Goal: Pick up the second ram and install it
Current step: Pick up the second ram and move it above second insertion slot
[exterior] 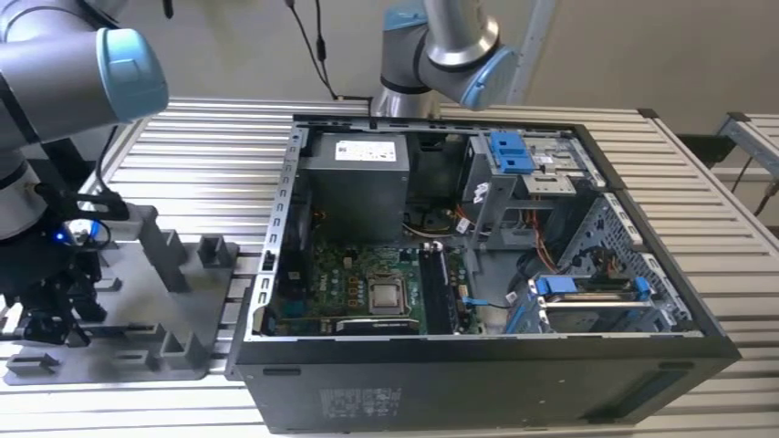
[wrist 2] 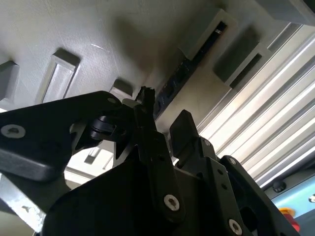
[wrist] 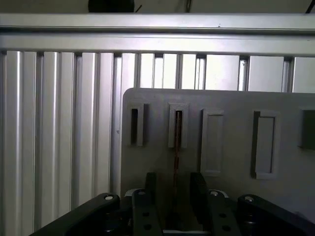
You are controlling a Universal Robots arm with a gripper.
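The second ram (wrist: 175,147) stands on edge in a slot of the grey fixture plate (wrist: 231,103), seen as a thin dark strip. In the second wrist view the ram (wrist 2: 179,78) runs as a dark board from its slot toward the fingers. My gripper (wrist: 174,179) straddles it, one black finger on each side with a gap to the board, so it is open. In the exterior view the gripper (exterior: 55,319) hangs low over the fixture (exterior: 159,301) at the exterior view's left, away from the open computer case (exterior: 487,374).
The fixture plate carries several other upright posts and empty slots (wrist: 263,142). The slatted metal table (wrist: 59,123) lies beyond it. Inside the case is the motherboard (exterior: 378,292) with blue clips (exterior: 512,151). A second arm (exterior: 439,46) stands behind the case.
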